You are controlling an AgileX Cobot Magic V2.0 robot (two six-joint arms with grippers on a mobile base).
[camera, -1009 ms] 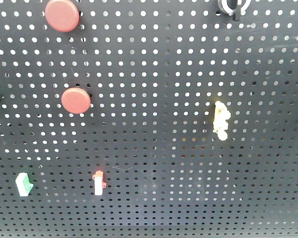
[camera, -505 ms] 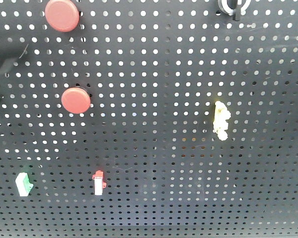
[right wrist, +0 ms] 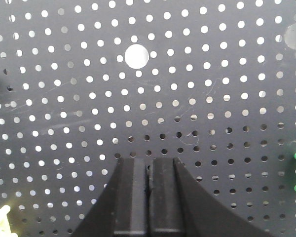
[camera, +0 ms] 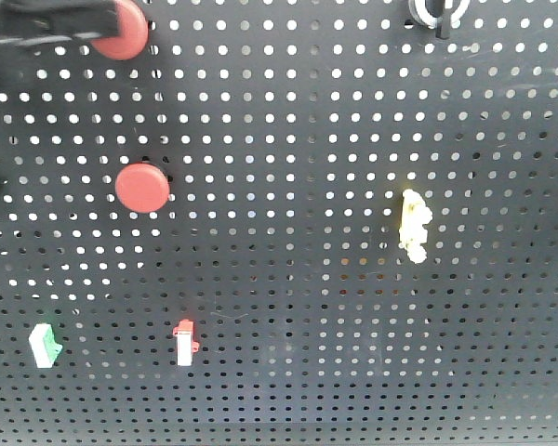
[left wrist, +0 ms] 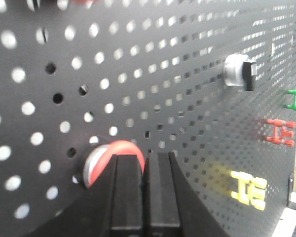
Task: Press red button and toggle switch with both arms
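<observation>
The red button (camera: 127, 39) sits at the top left of the black pegboard (camera: 288, 139), its upper left part covered by a dark, blurred arm (camera: 37, 28) that extends from the left edge. In the left wrist view the left end effector (left wrist: 144, 158) has its 2 fingers pressed together with nothing between them. Their tips overlap the lower part of the button's cap, but whether they touch it cannot be told. The toggle switch (camera: 437, 11) is at the top edge, well to the right of the red button, its black lever pointing down. The right end effector (right wrist: 149, 162) is likewise closed and empty, facing a bare stretch of pegboard with 1 larger hole (right wrist: 136, 56) above its tips. A smaller red button (camera: 142, 188) lies below the red button, and a yellow switch (camera: 413, 225) sits toward the right.
</observation>
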